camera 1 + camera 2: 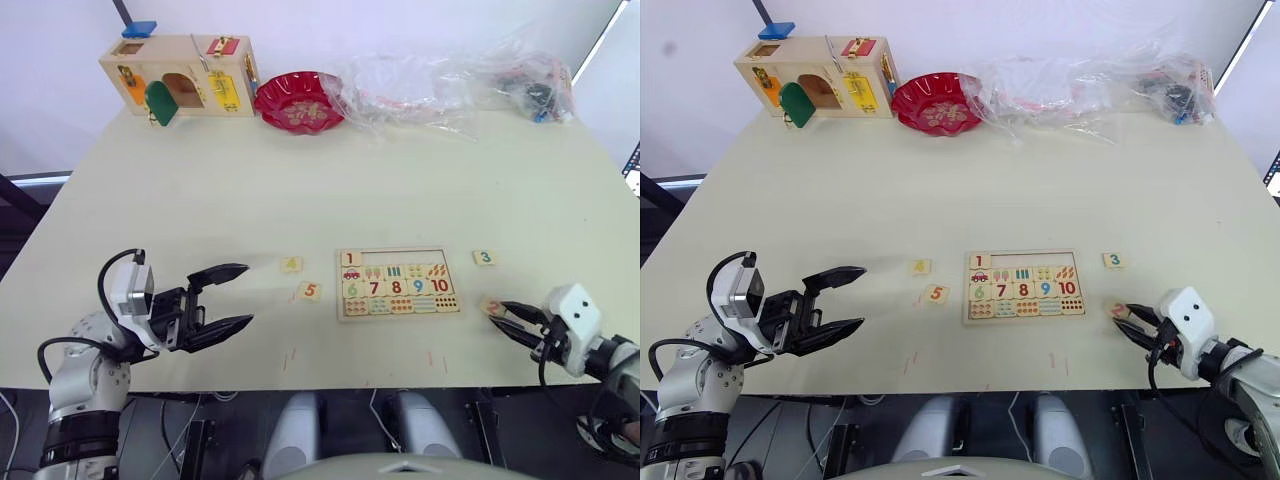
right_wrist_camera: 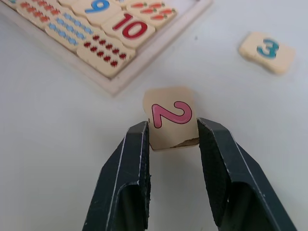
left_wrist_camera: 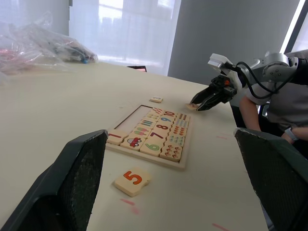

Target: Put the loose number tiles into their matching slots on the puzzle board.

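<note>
- Closest to the head camera are the two grippers, low at the table's near edge: left gripper (image 1: 232,297) at about 8 o'clock, fingers spread wide with nothing between them.
- Right gripper (image 2: 169,139) sits at roughly 4 o'clock, fingers nearly closed around the 2 tile (image 2: 171,117). From the head view that tile is just a pale scrap at the fingertips; the right wrist view is what shows the pink 2 and the tile tipped up off the table, pinched on both sides.
- Puzzle board (image 1: 400,313) lies dead centre near the front, with the 1 tile (image 1: 351,258) already seated in the leftmost slot of the top row. The other slots (image 1: 405,256) in that row are bare.
- 3 tile (image 1: 485,257) lies flat on the table at the board's 2 o'clock, apart from it.
- 4 tile (image 1: 291,264) and 5 tile (image 1: 309,291) sit just off the board's 9 o'clock side, near each other.
- Left wrist view gives the 5 up close, plus the right gripper across the board.
- Far back at 11 o'clock: wooden latch box (image 1: 180,75), red bowl (image 1: 299,101); at 1 o'clock, crumpled plastic bags (image 1: 450,85).
</note>
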Robot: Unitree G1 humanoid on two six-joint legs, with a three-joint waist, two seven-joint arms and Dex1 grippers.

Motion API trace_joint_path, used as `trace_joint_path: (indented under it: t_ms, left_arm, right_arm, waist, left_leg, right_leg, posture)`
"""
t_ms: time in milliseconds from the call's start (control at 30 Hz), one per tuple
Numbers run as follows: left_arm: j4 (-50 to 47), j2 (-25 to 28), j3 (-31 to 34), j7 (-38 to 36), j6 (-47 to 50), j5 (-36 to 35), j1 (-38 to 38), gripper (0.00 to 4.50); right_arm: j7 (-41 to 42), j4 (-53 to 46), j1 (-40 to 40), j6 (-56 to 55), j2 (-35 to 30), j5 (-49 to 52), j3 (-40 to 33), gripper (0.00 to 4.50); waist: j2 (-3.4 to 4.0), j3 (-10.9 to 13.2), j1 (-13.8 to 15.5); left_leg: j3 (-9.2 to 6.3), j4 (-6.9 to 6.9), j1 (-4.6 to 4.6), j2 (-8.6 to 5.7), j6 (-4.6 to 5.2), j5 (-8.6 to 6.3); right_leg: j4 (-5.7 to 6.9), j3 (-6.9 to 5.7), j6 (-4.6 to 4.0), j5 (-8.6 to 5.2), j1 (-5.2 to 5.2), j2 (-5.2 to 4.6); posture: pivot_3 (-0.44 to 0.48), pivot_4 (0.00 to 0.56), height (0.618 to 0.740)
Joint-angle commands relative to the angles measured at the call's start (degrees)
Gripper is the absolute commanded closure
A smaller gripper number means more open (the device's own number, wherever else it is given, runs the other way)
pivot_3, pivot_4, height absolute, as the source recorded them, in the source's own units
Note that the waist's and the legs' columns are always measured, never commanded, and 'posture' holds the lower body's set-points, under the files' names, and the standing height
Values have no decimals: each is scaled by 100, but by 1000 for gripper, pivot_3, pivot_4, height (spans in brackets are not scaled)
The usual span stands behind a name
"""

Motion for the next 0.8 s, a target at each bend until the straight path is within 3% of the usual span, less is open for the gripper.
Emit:
trace_joint_path:
  t_ms: [33,133,333,433,600,800]
  left_arm:
    - [-127,81,109,-211,4,-185,38,0]
    - [-181,121,101,-212,2,-282,76,0]
    - [-285,173,58,-213,-89,-385,140,0]
    - [-284,150,127,-211,-95,-369,151,0]
    - [-309,174,374,-99,-171,-329,326,0]
    - [-335,176,566,-28,-295,-269,562,0]
  right_arm:
    - [243,-839,-633,784,-772,448,-187,3613]
    - [446,-1012,-1249,1207,-1356,546,49,3613]
    - [933,-534,-3832,2148,-2126,301,1667,3613]
    - [1306,-26,-5358,2385,-1859,-110,2758,3613]
    - [1881,1043,-7259,2587,-990,-841,4273,3613]
    - [2334,2152,-8198,2270,-184,-1594,5277,3613]
  waist:
    - [17,10,-21]
    - [10,7,-9]
    - [13,28,-16]
    - [25,43,-9]
    - [29,50,-108]
    - [27,49,-117]
  left_leg:
    - [9,1,1,0,0,0]
    - [5,1,4,1,0,0]
    - [5,0,1,4,0,0]
    - [1,-4,-9,2,0,0]
    - [-11,-9,-23,-1,0,0]
    - [-36,4,-103,-6,-2,1]
  right_leg:
    - [2,10,1,1,-2,-1]
    - [2,6,1,0,-1,2]
    - [0,5,-2,1,-6,-2]
    - [-2,-3,-3,1,-17,-11]
    - [-5,-16,-4,1,-27,-16]
    - [5,-41,-6,5,-92,-26]
  posture:
    - [0,150,740]
    - [0,150,740]
    - [0,150,740]
    - [0,150,740]
    - [0,150,740]
    - [0,150,740]
